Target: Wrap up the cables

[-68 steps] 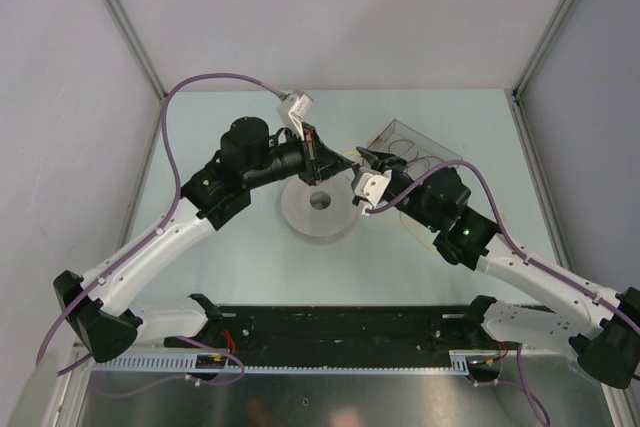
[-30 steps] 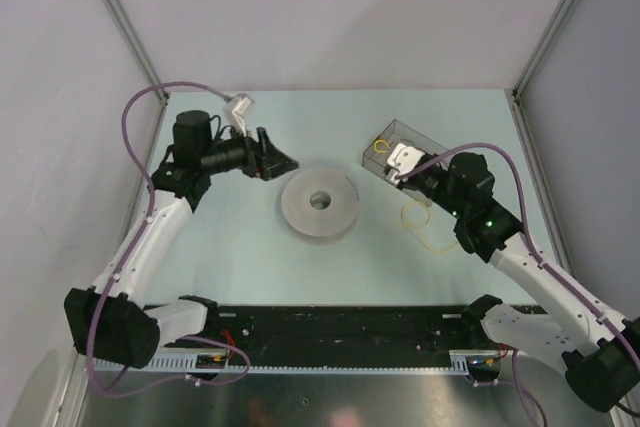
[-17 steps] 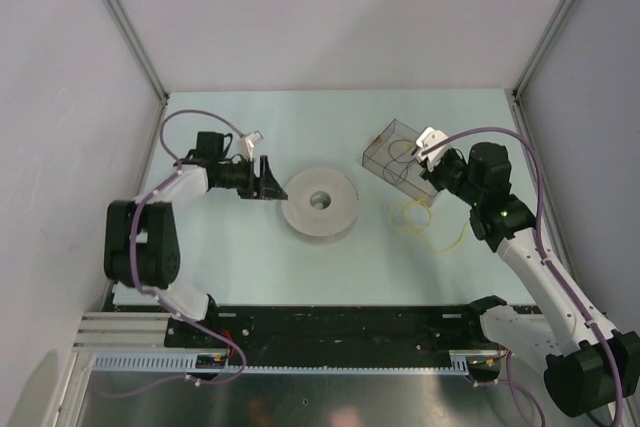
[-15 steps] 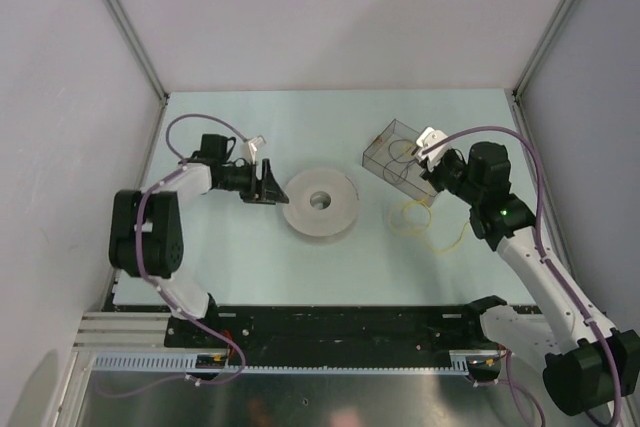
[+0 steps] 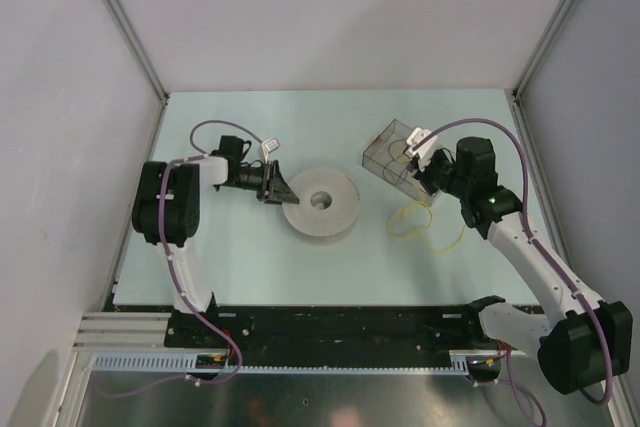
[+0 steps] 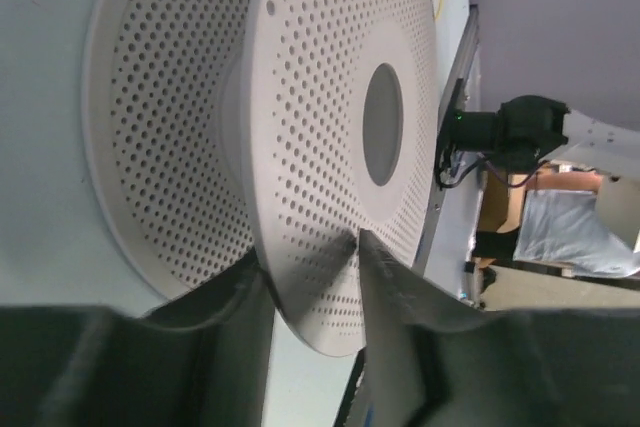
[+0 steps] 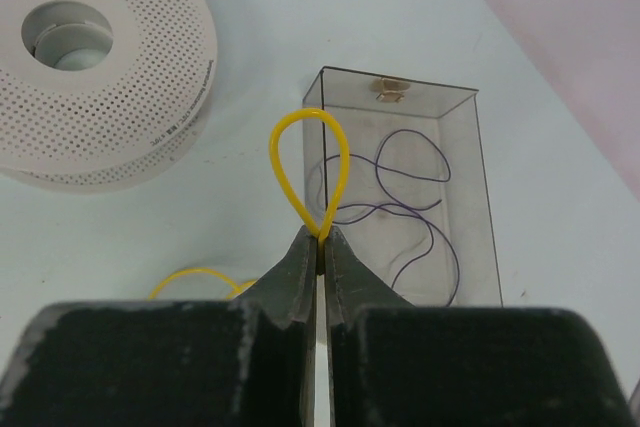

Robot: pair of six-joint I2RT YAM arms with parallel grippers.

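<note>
A thin yellow cable [image 5: 428, 225] lies in loose loops on the table, right of the white perforated spool [image 5: 320, 203]. My right gripper [image 7: 321, 243] is shut on this cable, and a small teardrop loop [image 7: 311, 162] stands up from its tips. In the top view the right gripper [image 5: 420, 175] hovers over the clear box. My left gripper [image 6: 308, 250] sits at the spool's left edge, its jaws closing over the upper flange [image 6: 330, 127], one finger under it and one on top.
A clear plastic box [image 7: 462, 187] holding thin purple wires stands just below the right gripper, seen at the back right [image 5: 392, 151] from above. Grey walls close in the table on three sides. A black rail [image 5: 340, 325] runs along the near edge.
Both arms drew apart from the spool's middle. The left gripper then slid right onto the spool's rim. The right gripper carried the yellow cable to above the clear box.
</note>
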